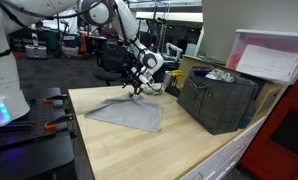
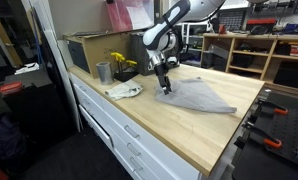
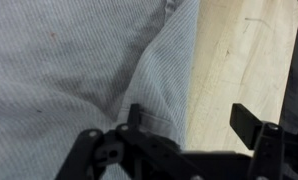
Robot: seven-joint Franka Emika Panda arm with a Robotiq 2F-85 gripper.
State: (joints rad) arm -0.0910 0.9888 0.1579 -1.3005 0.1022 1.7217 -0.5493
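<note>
Two fingers of my claw [image 3: 191,128] stand wide apart in the wrist view. One finger [image 3: 136,115] is over the grey cloth [image 3: 79,70], the other over the bare wooden table [image 3: 244,50]. The cloth's edge runs between them, up and away from me, with nothing pinched. The cloth is cut off at the left and top, so its full shape is hidden here.

In an exterior view my claw [image 1: 137,88] hangs at the far corner of the cloth [image 1: 129,115], which lies on the table [image 1: 119,150] and fans out toward the camera. A dark crate [image 1: 219,100] stands well apart.

In an exterior view the cloth [image 2: 201,98] stretches lengthwise from my claw [image 2: 165,88] toward the right. A metal cup [image 2: 103,72] shows here, and my fingertips are too small to make out
</note>
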